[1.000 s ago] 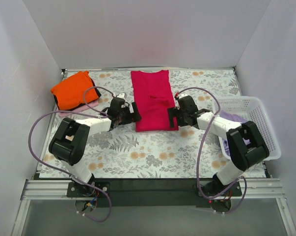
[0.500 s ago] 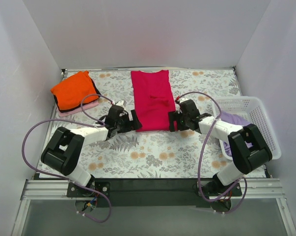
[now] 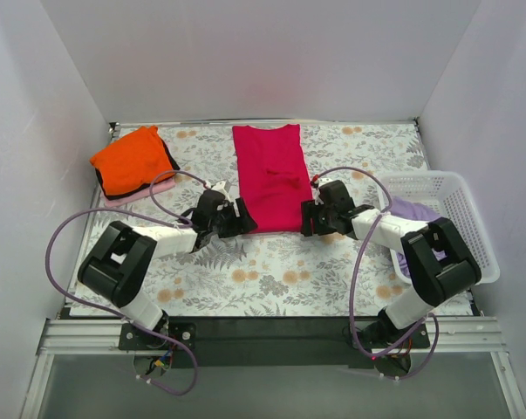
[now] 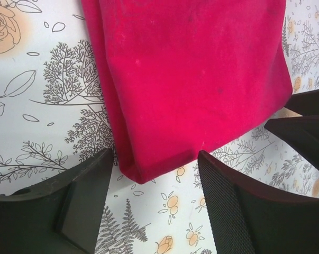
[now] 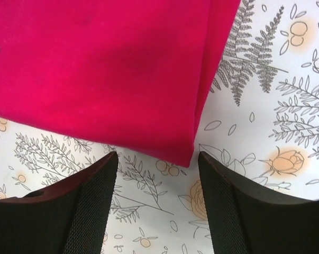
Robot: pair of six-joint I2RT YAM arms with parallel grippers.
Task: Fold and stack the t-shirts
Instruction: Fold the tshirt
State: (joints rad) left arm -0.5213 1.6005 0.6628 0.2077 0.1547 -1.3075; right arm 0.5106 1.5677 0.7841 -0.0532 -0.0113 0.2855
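At 10 o'clock on the table [image 3: 271, 271] I see the orange t-shirt [image 3: 133, 160], folded and lying on the pale pink t-shirt [image 3: 162, 187]. The left gripper [image 4: 155, 159] has its jaws released, with the near left corner of the crimson t-shirt [image 3: 271, 179] between them. This shirt lies flat toward 12 o'clock. The right gripper [image 5: 158, 159] is released also, around the near right corner. At 3 o'clock the white basket [image 3: 461, 202] holds the bunched lavender t-shirt [image 3: 409, 209].
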